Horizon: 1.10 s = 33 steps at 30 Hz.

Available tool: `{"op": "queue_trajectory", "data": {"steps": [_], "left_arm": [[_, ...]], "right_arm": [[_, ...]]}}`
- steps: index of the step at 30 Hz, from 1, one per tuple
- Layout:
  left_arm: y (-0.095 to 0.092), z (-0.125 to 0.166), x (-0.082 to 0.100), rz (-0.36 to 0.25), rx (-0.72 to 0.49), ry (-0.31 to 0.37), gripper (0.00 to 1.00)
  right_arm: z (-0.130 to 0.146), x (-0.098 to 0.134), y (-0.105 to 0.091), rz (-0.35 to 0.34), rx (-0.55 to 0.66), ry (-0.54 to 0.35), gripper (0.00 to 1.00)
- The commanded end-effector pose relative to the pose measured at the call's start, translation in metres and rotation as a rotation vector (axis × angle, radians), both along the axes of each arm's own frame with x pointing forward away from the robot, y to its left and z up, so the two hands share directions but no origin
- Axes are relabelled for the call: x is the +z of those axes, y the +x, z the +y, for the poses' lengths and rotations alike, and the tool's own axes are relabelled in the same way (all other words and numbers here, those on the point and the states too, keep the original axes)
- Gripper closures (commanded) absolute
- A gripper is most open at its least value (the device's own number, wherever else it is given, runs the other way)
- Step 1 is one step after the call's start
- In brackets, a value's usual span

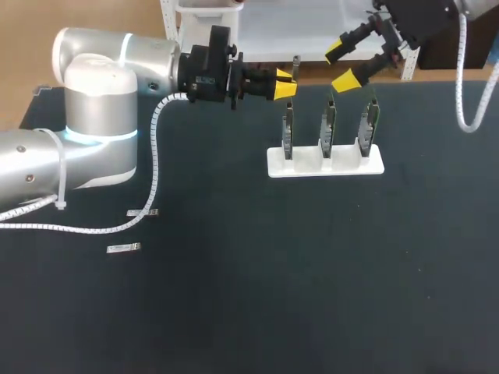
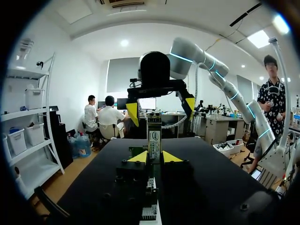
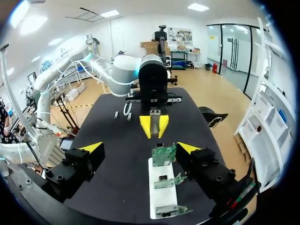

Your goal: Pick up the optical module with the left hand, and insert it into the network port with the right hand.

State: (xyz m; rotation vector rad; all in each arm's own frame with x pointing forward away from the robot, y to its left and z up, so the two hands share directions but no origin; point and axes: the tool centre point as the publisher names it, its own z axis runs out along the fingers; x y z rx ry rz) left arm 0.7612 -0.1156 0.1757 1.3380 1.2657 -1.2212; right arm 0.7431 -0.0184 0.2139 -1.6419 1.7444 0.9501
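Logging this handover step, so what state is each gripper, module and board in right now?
Left gripper: shut on slim grey optical module, held in the air.
Right gripper: open, holding nothing.
Three green circuit boards: upright in white base.
Two small grey modules: lying flat on black table.
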Motion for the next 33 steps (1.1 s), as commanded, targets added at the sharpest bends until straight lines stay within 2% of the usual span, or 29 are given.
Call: {"op": "queue_trajectory", "data": {"steps": [1,20,33], "left_arm": [[-0.002,0.000,0.000,-0.002,0.006,-0.001,1.00],[-0.002,0.000,0.000,-0.002,0.006,-0.001,1.00],[-0.002,0.000,0.000,-0.002,0.006,-0.001,1.00]], "right_arm": [[0.010,-0.002,0.013,0.004,0.017,0.003,0.00],[0.037,0.004,0.029,-0.014,0.017,0.033,0.00],[0.048,0.005,0.022,-0.002,-0.009,0.049,0.00]]}}
